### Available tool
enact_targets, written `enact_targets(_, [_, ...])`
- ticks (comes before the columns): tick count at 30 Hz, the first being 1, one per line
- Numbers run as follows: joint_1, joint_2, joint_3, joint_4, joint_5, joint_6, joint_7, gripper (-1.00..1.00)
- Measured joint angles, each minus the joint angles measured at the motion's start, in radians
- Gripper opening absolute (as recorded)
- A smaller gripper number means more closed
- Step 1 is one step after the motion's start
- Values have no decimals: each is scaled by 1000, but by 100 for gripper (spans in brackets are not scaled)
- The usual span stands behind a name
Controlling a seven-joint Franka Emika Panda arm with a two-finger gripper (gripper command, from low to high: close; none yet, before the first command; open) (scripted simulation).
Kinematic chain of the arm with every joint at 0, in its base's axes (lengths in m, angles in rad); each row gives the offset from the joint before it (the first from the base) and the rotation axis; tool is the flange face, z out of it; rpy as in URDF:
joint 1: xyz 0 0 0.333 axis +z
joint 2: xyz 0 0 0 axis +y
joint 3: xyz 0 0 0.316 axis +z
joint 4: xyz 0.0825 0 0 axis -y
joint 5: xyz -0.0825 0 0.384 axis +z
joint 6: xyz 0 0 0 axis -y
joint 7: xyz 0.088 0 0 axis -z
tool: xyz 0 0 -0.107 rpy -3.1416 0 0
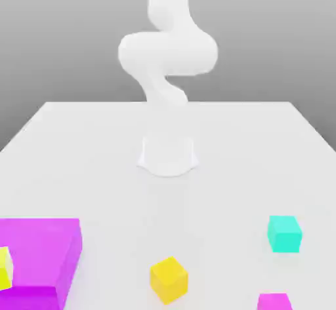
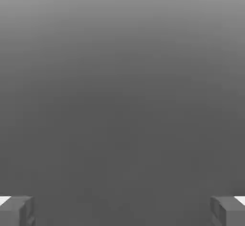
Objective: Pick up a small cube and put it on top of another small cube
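The small cyan cube [image 1: 284, 233] rests on the white table [image 1: 98, 145] toward the exterior view's right, near the front. A small yellow cube [image 1: 168, 279] lies at the front middle, and a small magenta cube [image 1: 274, 301] sits at the front edge, just below the cyan one. The white arm [image 1: 167, 53] rises from its base [image 1: 168, 156] at the table's middle and leaves the picture upward, far from the cubes. In the hand view my gripper [image 2: 122, 210] is open, its grey fingers [image 2: 16, 209] far apart, with plain grey background between them.
A big magenta block [image 1: 39, 259] fills the front corner at the exterior view's left. A small yellow-green object [image 1: 3, 269] shows against it at the picture's edge. Bare table lies between the base and the cubes.
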Motion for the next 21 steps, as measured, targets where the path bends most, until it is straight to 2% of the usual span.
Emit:
enact_targets(8, [223, 298, -8, -123, 57, 157, -337, 0])
enact_targets(14, [348, 515, 32, -214, 82, 273, -573, 0])
enact_targets(18, [422, 659, 77, -274, 58, 352, -701, 0])
enact_targets(21, [474, 766, 94, -320, -3, 411, -766, 0])
